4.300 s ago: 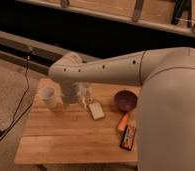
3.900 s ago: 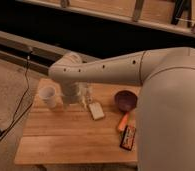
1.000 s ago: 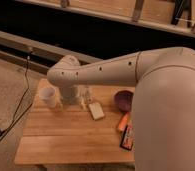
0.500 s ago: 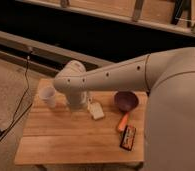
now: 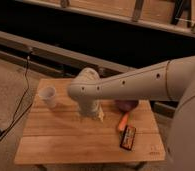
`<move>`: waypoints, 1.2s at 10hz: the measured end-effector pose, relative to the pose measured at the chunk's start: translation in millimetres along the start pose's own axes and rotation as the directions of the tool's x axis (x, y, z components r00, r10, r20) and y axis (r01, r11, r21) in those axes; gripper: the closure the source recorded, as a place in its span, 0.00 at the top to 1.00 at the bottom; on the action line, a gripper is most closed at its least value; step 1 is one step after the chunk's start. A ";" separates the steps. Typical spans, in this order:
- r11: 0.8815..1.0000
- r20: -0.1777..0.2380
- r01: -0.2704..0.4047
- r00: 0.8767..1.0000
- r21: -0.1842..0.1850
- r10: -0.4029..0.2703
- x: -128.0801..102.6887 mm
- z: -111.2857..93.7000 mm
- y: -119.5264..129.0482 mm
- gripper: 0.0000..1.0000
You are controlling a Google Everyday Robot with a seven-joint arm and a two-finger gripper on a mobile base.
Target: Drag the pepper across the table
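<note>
The pepper [image 5: 123, 121] is a small bright-orange tapered piece lying on the right part of the light wooden table [image 5: 66, 142], just in front of the purple bowl [image 5: 126, 105]. My gripper [image 5: 89, 114] hangs from the thick white arm and is well above the middle of the table, to the left of the pepper and apart from it. The wrist partly hides the pale beige block [image 5: 99, 116].
A black packet with orange print [image 5: 128, 137] lies in front of the pepper near the right edge. A white cup [image 5: 48, 96] stands at the back left. A black cable [image 5: 18, 112] runs down the floor on the left. A dark wall and rail lie behind the table.
The arm has swung so the wrist sits further toward the table's middle and nearer the pepper. The pepper, bowl, packet and cup have stayed where they were on the table.
</note>
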 end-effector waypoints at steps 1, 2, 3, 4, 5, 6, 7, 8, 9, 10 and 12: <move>1.000 -0.010 -0.019 1.000 -0.006 0.019 1.4 6.0 -8.9 0.65; 0.999 -0.020 -0.033 0.999 -0.009 0.032 1.5 12.2 -18.1 0.65; 0.999 -0.029 -0.040 0.999 -0.014 0.040 1.1 18.0 -24.9 0.65; 0.998 -0.044 -0.050 0.998 -0.024 0.049 0.5 27.0 -33.6 0.65; 0.998 -0.057 -0.059 0.997 -0.031 0.057 -0.6 34.8 -40.7 0.65; 0.997 -0.068 -0.066 0.996 -0.036 0.063 -1.7 41.3 -46.1 0.65; 0.996 -0.082 -0.074 0.994 -0.039 0.071 -3.1 48.8 -52.7 0.65; 0.996 -0.093 -0.082 0.993 -0.040 0.077 -4.7 55.1 -58.7 0.65; 0.995 -0.103 -0.088 0.991 -0.039 0.084 -5.7 60.5 -64.0 0.65; 0.995 -0.115 -0.097 0.989 -0.038 0.092 -6.9 66.9 -70.2 0.65; 0.994 -0.131 -0.106 0.986 -0.035 0.100 -9.0 75.2 -77.5 0.65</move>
